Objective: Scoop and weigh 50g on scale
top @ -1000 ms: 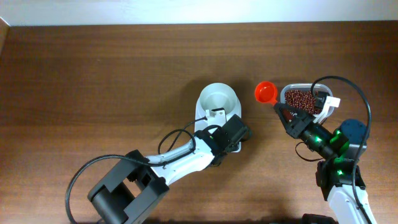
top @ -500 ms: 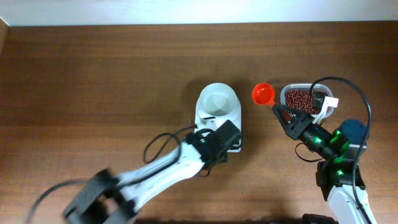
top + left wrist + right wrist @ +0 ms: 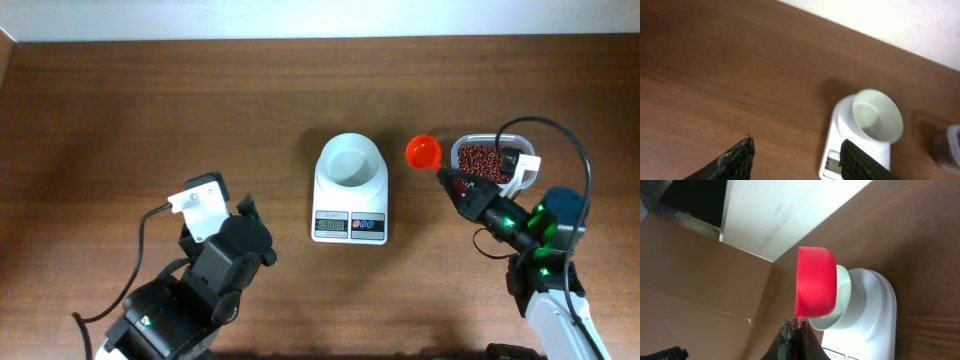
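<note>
Nearest the front edge of the table, left of centre, our left gripper hangs with its fingers spread and nothing between them, well apart from the scale. Towards the front right corner, our right gripper is pressed together on the handle of the orange-red scoop, whose cup looks empty and floats between the scale and the tub. The scale sits mid-table with its display towards us, and its white bowl appears empty. The beans lie heaped in the tub, right of centre and a little farther back, so we judge that none of the 50g has been weighed yet.

We see 3 risks. The pinch is only on the thin handle, so a loaded cup could twist and spill beans onto the table. The light tub may slide when the scoop digs in. The black cable arching over the tub could snag
</note>
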Controlling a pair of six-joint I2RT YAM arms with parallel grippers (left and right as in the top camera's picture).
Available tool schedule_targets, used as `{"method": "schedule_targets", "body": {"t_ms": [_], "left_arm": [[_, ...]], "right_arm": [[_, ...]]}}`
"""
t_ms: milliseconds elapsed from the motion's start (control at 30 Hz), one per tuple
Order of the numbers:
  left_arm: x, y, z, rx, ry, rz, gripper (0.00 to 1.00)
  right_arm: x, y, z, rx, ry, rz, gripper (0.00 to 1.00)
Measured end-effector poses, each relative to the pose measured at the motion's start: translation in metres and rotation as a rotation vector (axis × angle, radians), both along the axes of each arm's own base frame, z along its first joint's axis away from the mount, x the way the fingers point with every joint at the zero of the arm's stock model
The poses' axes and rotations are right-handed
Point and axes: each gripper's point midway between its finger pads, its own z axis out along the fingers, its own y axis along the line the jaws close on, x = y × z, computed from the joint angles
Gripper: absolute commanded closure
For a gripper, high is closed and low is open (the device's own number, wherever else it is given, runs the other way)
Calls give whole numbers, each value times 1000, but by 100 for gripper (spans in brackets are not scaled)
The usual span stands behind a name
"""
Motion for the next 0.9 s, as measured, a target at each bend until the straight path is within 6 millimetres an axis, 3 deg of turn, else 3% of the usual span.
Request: {"method": "schedule_targets", "body": {"t_ms": [133, 267, 367, 433, 500, 600, 700, 900], "left_arm": [[-2, 19, 1, 81, -13, 70, 1], [-4, 18, -2, 103, 8, 46, 1], [-2, -9, 7, 238, 28, -243, 1], [-6, -16, 26, 299, 29, -405, 1], [-26, -13, 69, 355, -3, -599, 1], [-64, -11, 92, 402, -12, -792, 1], [-81, -6, 81, 438, 46, -865, 1], [-85, -36, 70, 499, 42, -1142, 1]], "right_arm": [[5, -1, -20, 10, 69, 1, 96], [6, -1, -26, 13, 89, 1, 96], [5, 1, -25, 16, 88, 12, 96], [3, 2, -25, 20, 85, 24, 96], [-1, 7, -23, 31, 83, 58, 96], [-9, 15, -20, 52, 81, 123, 96], [-18, 23, -15, 77, 77, 198, 96], [-41, 36, -5, 109, 33, 365, 96]]}}
